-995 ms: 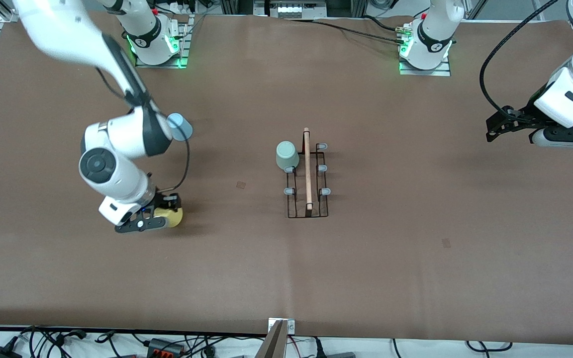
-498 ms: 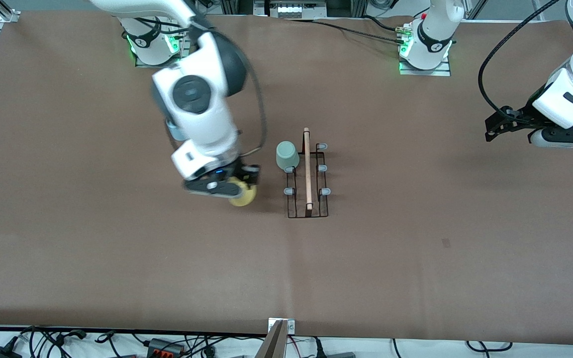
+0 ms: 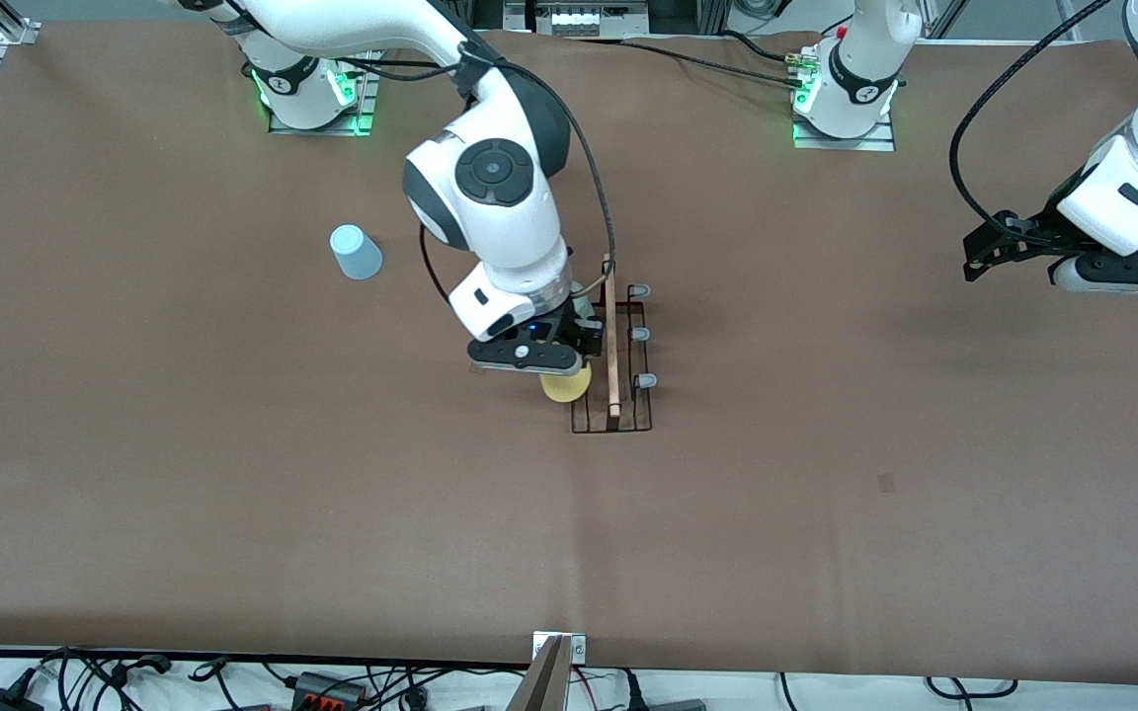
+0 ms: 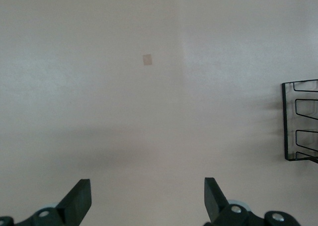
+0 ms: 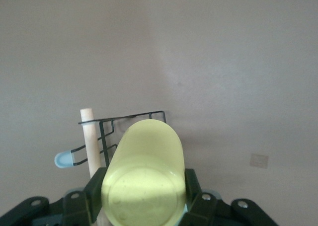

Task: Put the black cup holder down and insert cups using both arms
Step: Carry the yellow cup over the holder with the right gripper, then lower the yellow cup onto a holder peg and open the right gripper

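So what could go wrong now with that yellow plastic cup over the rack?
The right gripper holds the yellow plastic cup over the black wire cup holder, close beside its wooden rod handle; lowering could knock the rod or miss a peg. The grey-green cup is mostly hidden under the gripper, so it may get bumped.

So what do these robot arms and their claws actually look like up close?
Both arms are glossy white rounded segments with black joints and round black end caps. Loose black cables loop along them, and green lights glow at the bases. The right gripper and left gripper are black two-finger claws; the left gripper's fingers are flat angular wedges.
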### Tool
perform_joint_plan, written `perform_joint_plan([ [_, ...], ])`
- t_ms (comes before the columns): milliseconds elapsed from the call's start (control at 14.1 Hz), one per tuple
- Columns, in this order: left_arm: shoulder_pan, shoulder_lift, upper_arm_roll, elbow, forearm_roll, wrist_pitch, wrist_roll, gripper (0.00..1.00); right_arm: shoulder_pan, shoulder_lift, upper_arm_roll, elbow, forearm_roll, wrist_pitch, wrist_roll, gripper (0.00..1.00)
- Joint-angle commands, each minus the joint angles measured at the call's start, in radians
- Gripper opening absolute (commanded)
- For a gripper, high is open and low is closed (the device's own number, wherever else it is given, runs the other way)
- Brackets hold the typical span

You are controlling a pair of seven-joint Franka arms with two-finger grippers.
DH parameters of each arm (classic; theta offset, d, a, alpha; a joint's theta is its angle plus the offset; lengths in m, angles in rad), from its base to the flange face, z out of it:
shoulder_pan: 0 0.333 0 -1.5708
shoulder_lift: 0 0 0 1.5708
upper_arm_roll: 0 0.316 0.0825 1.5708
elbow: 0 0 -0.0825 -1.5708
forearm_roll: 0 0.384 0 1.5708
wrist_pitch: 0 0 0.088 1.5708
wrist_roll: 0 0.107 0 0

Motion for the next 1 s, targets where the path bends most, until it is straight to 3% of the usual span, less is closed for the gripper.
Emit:
perform_joint_plan([
  [0,0.002,0.005,-0.004,0.019,0.016,-0.018,0.021,1.0,0.025,0.042,-0.013,0.038,0.0,-0.001,0.011,0.0],
  [213,0.002,0.005,-0.004,0.019,0.014,-0.018,0.021,1.0,0.028,0.059,-0.013,0.035,-0.001,-0.001,0.011,0.07],
  [284,0.002,0.005,-0.004,0.019,0.014,-0.02,0.021,1.0,0.028,0.065,-0.011,0.035,0.0,0.0,0.012,0.34],
  [355,0.004,0.005,-0.004,0.019,0.014,-0.018,0.023,1.0,0.028,0.07,-0.013,0.035,0.0,0.0,0.012,0.94],
  [427,0.004,0.005,-0.004,0.019,0.014,-0.02,0.023,1.0,0.028,0.067,-0.014,0.035,0.0,0.005,-0.006,1.0],
  [640,0.004,0.005,-0.004,0.019,0.014,-0.021,0.023,1.0,0.015,0.026,-0.016,0.03,0.01,-0.012,-0.014,1.0],
  [782,0.004,0.005,-0.004,0.019,0.014,-0.031,0.024,1.0,-0.046,-0.084,-0.014,-0.067,0.014,-0.032,-0.019,1.0],
  [924,0.004,0.005,-0.004,0.019,0.014,-0.031,0.024,1.0,-0.141,-0.268,-0.01,-0.237,0.011,-0.059,-0.06,1.0],
])
